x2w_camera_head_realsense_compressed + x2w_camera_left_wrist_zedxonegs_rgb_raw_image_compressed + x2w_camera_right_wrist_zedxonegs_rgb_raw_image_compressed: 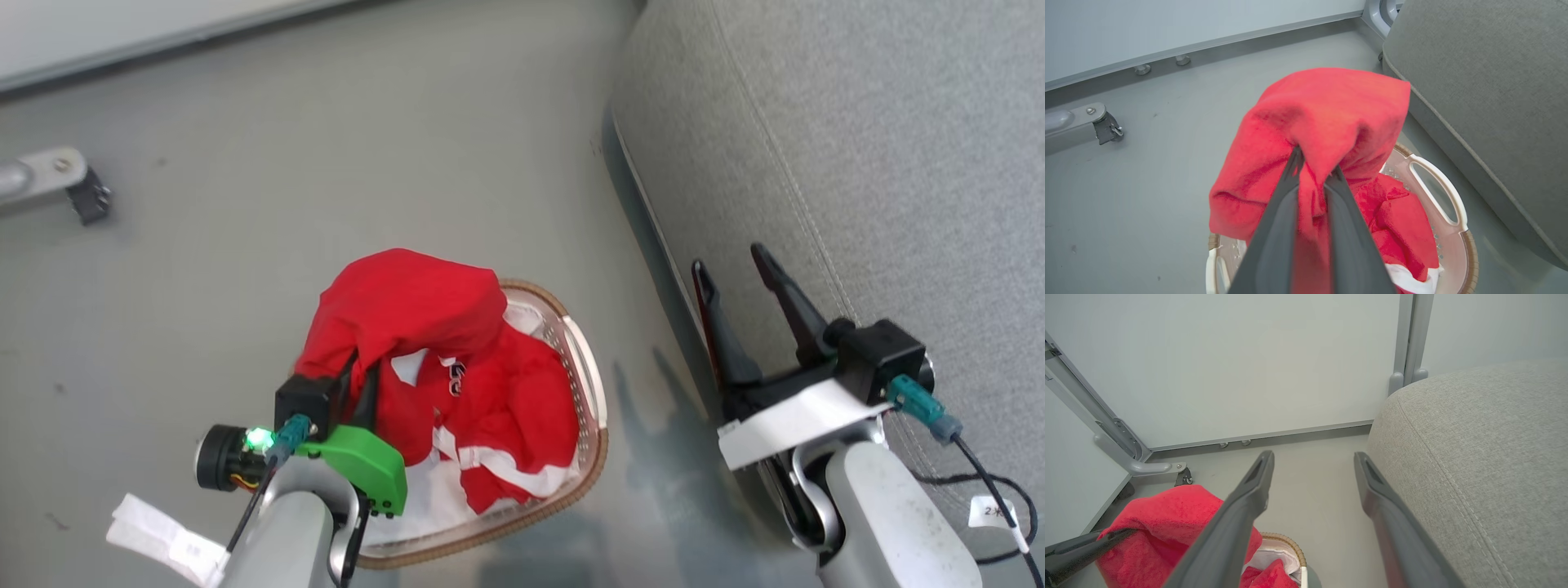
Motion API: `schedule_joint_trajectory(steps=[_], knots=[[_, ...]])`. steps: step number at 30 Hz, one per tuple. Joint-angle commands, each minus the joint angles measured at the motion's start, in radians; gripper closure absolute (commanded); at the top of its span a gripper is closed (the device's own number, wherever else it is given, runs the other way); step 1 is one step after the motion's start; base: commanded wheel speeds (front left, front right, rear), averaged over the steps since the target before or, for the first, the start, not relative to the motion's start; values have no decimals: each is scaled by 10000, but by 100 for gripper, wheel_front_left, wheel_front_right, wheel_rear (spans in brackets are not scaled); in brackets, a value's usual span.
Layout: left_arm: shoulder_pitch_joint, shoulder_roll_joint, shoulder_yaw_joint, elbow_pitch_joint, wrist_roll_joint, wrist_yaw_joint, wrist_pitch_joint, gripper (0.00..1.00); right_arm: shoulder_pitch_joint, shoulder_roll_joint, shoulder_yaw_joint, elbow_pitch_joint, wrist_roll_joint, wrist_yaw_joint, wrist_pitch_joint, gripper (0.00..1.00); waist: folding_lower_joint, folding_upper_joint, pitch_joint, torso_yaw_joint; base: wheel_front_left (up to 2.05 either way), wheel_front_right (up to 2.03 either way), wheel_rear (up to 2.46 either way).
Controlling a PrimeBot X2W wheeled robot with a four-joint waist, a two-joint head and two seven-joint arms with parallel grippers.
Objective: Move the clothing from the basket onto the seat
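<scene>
The left gripper pinches a fold of the plain red garment, its two dark fingers drawn narrow with cloth pressed between them. The fabric drapes over and beyond the fingertips in a loose hood and hangs down on both sides of them. Directly beneath this gripper sits the basket on the grey floor. Inside it, just below and to the right of the fingers, lies the striped red garment, white trim and a small printed mark showing, on top of the white liner cloth. The right gripper hovers with its fingers spread wide and nothing between them. The seat lies under and to the right of this gripper, and the basket is low to its left, apart from it.
</scene>
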Motion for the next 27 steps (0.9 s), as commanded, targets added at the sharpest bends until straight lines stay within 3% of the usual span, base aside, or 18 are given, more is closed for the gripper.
schedule_joint_trajectory(steps=[1,16,22,27], knots=[[352,3,-45,-267,-58,-67,-32,100,281,-69,-16,74,-83,-6,-44,0,1,0,-1221,656,0,0,0],[1504,6,-286,-3472,-686,-338,-33,100,1900,28,-160,599,-89,-6,-44,0,1,0,-3435,1106,0,0,0],[1616,6,-411,-4255,-803,-346,-34,100,2260,-44,363,982,-98,-5,-44,0,1,0,-3778,1124,0,0,0],[1620,10,-588,-4478,-865,-351,-34,100,1941,-354,1403,1273,-170,-6,-44,0,1,0,-3769,1194,0,0,0]])
